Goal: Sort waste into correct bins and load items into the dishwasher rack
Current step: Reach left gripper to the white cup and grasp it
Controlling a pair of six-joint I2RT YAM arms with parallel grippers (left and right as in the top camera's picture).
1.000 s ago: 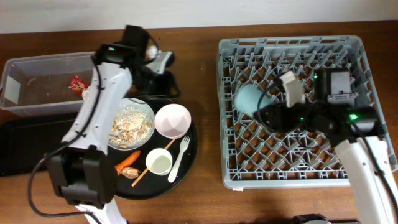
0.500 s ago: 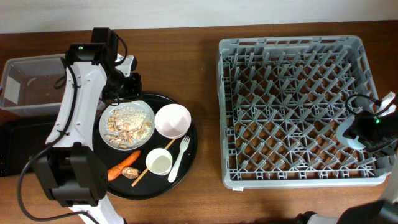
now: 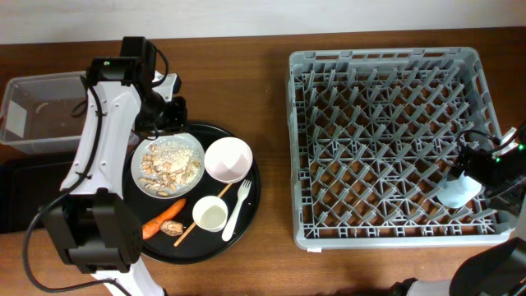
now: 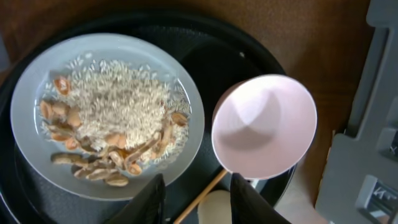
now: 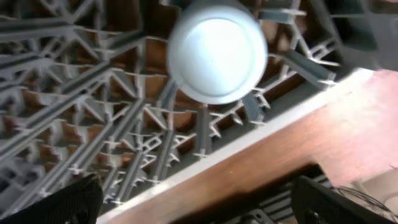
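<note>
r. pincer (image 5: 196, 186) is seen spread wide w/ nothing held, at the outer edge of the grey dishwasher rack (image 3: 382, 56). the light-blue cup (image 5: 217, 50) is set among the rack's pegs just ahead of the fingertips and apart from them, a round end turned to the wrist cam. l. pincer (image 4: 196, 186) is held open and empty over the round black tray (image 3: 249, 185). the white plate (image 4: 28, 146) of beige scraps (image 4: 106, 118) is found just ahead of it, and the small white bowl (image 4: 264, 130) ahead to its right; neither is touched. the thin wooden stick (image 4: 202, 194) and cream cup (image 4: 214, 210) are glimpsed btwn its fingers, lower down. carrot piece (image 3: 168, 212) and white fork (image 3: 238, 207) are laid on the same tray. clear tub (image 3: 45, 111) and flat black tray (image 3: 20, 193) are placed on the surface (image 3: 271, 263), well off to the l. pincer's left.
</note>
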